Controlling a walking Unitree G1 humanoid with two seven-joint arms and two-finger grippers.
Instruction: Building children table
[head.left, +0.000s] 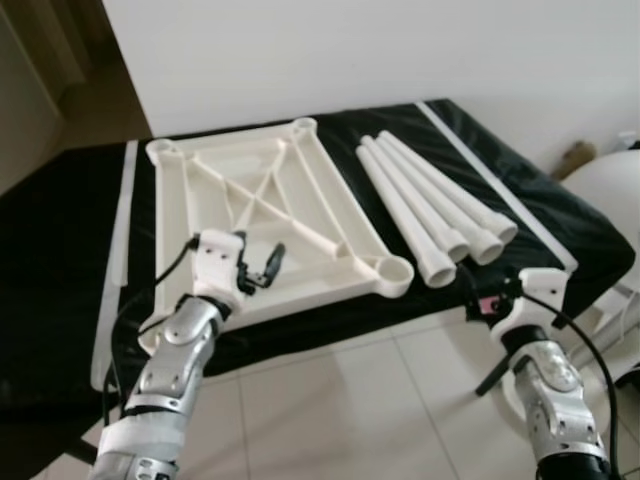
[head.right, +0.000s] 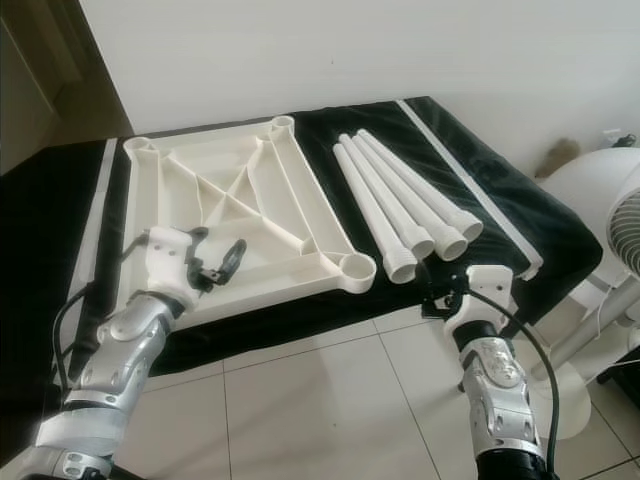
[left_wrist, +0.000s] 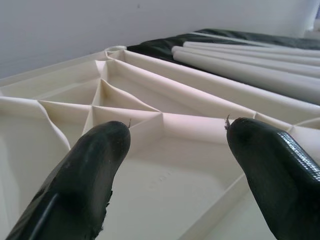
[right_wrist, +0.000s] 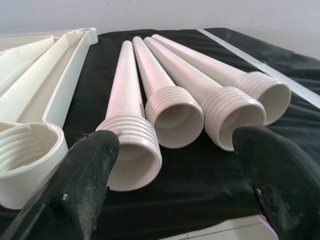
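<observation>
A white ribbed table top (head.left: 300, 190) lies upside down on a black mat (head.left: 540, 215). Several white table legs (head.left: 420, 200) lie side by side to its right, threaded ends (right_wrist: 170, 107) facing me. My left gripper (head.left: 262, 270) hovers open just above the top's near ribs (left_wrist: 165, 125), with nothing between its fingers (left_wrist: 90, 175). My right gripper (head.right: 440, 295) is open at the mat's front edge, a short way in front of the legs' threaded ends. A threaded corner socket (right_wrist: 25, 150) of the top lies beside the left-most leg.
The mat covers a table on a pale tiled floor (head.left: 350, 400) against a white wall (head.left: 400, 50). A white fan (head.right: 600, 210) stands close to my right arm. White strips (head.left: 120, 230) border the mat on both sides.
</observation>
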